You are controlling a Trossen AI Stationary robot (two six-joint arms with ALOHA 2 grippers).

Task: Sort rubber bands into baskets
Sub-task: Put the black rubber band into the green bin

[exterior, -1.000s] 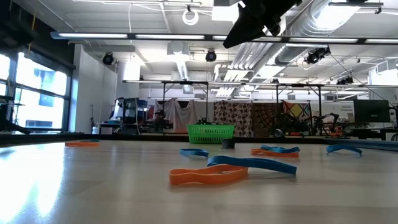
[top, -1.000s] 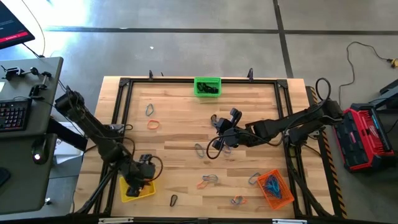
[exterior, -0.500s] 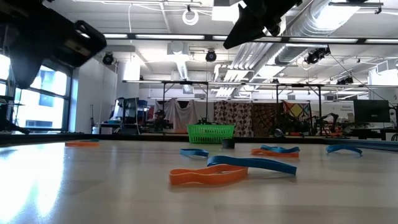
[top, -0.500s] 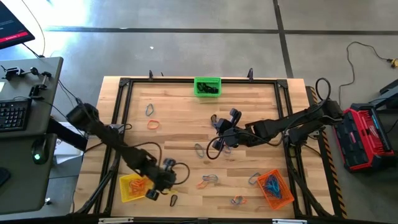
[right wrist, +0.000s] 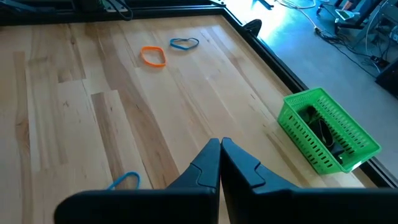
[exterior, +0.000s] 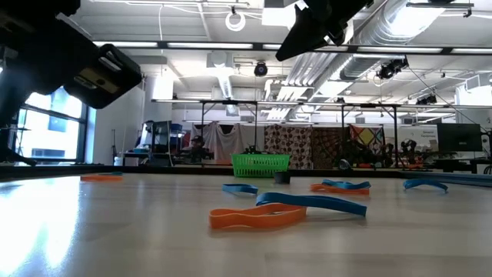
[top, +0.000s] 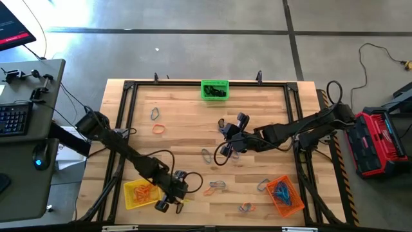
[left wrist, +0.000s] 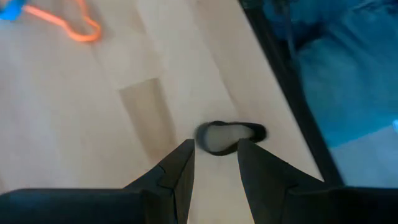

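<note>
My left claw (top: 168, 201) hangs in the lower left of the high view, just right of the yellow plastic mesh basket (top: 140, 193), which holds several orange rubber loops (top: 143, 191). Its fingers (left wrist: 180, 171) stand parted with nothing between them, and a small black rubber band (left wrist: 231, 136) lies flat on the light wooden tabletop (top: 187, 138) just beyond their tips, close to the dark frame rail (left wrist: 283, 81) at the tabletop's edge. In the left wrist view an orange rubber band (left wrist: 74, 23) lies further off, touching a blue one (left wrist: 11, 10) at the upper left corner.

My right claw (top: 226, 127) is near the middle of the high view, its fingers (right wrist: 211, 163) pressed together and holding nothing. The green plastic mesh basket (top: 214, 89) sits at the top centre of that view with black bands (right wrist: 321, 132) inside. The orange plastic mesh basket (top: 285, 196) is at the lower right, filled with blue bands (top: 280, 191).

Loose bands are scattered over the tabletop: an orange loop (top: 158, 129) and a blue loop (top: 154, 114) at the upper left, a mixed orange and blue cluster (top: 215, 187) at lower centre, and another cluster (top: 246, 207) near the bottom edge.
</note>
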